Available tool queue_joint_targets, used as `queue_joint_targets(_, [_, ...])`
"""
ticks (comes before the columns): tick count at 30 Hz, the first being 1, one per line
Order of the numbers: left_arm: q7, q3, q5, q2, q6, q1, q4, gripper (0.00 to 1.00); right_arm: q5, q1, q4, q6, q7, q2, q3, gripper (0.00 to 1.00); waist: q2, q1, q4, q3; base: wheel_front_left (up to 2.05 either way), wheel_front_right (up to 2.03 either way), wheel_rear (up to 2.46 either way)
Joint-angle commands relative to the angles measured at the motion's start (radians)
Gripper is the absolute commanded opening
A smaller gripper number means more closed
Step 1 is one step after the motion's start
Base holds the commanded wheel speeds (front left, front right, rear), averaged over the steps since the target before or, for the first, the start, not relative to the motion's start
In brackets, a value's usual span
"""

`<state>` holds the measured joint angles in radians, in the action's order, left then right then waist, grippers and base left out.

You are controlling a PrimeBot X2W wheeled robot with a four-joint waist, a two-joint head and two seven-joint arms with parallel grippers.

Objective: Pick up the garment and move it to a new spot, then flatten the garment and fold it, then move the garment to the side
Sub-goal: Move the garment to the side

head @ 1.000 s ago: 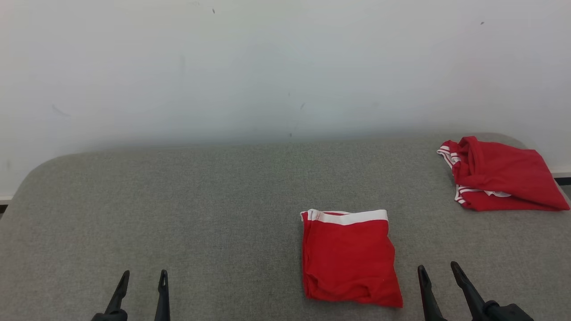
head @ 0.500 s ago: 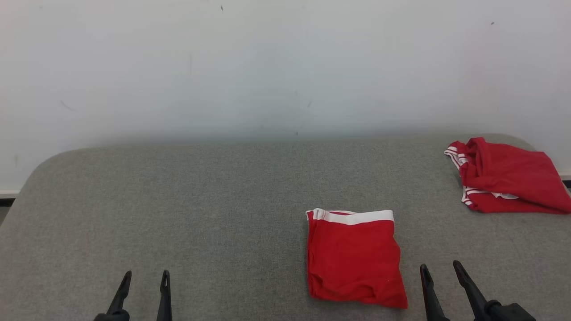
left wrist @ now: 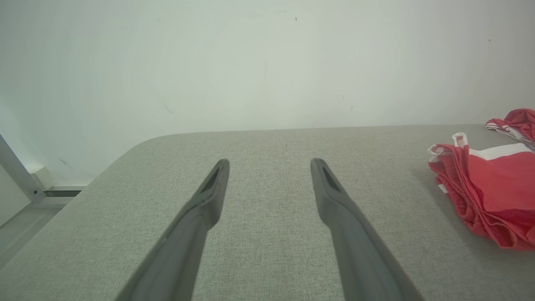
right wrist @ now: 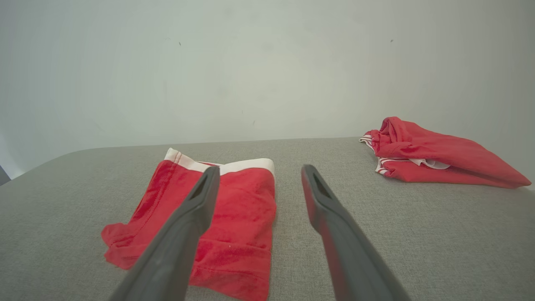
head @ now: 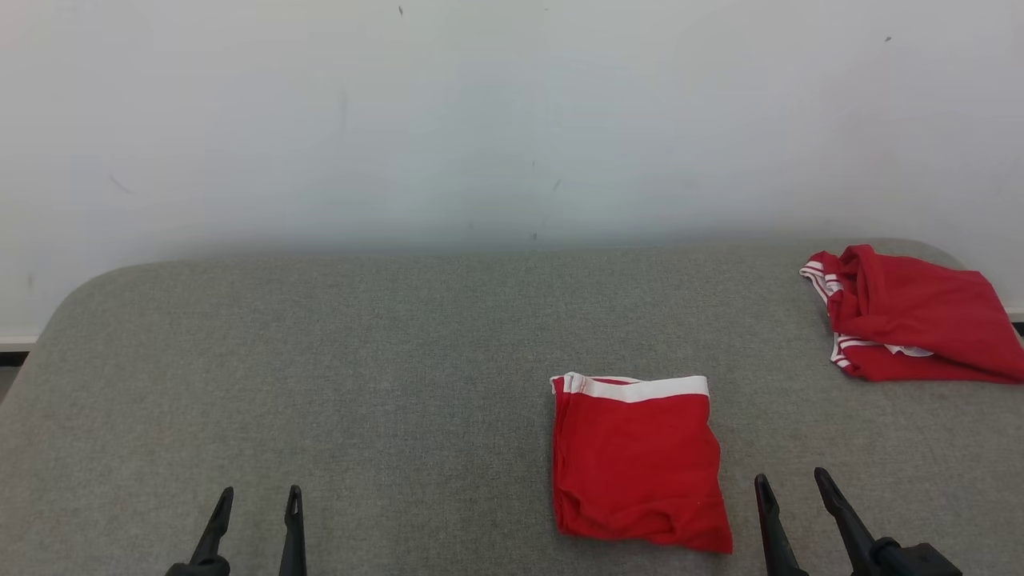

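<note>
**Head view.** Grey padded worktop against a pale wall.
- Item 1: folded red garment with a white waistband, lying flat right of centre near the front edge and touched by nothing.
- Item 2: bunched red garment with white trim, at the far right corner and well apart from item 1.
- Left jaws stood fully apart at the lower left, empty, over bare worktop.
- Right jaws stood fully apart at the lower right, empty, just beside item 1's right edge.

**Left wrist view.** Both fingers were spread over bare fabric with nothing between them. The folded red garment sat off at the right edge.

**Right wrist view.** The jaws were wide and held nothing. The folded red garment lay beneath and left of them, and the bunched red garment lay further back to the right.

**Progress, judged.** Item 1 appeared already flattened and folded into a compact rectangle. It had likely not yet been moved to the side, and no grasp had been made. Whether item 2 had been set aside or was waiting could not be told.
</note>
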<state>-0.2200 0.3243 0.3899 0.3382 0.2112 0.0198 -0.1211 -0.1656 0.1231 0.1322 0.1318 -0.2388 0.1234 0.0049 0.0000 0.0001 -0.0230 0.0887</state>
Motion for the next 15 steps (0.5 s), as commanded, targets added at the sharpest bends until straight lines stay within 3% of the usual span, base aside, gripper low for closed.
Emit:
queue_joint_targets(1, [-0.008,0.001,0.007,0.005,0.003,0.001,-0.001,1.0,0.004,0.0,0.001,-0.003,-0.002,0.001,0.0,1.0,0.0,-0.0001,0.0,0.0,0.0,0.0,0.0])
queue_joint_targets(15, [-0.016,0.0,0.012,0.007,0.009,0.0,-0.005,1.0,0.013,-0.011,-0.001,-0.003,0.012,0.002,-0.003,1.0,0.0,-0.0001,-0.002,0.005,0.0,0.0,0.0])
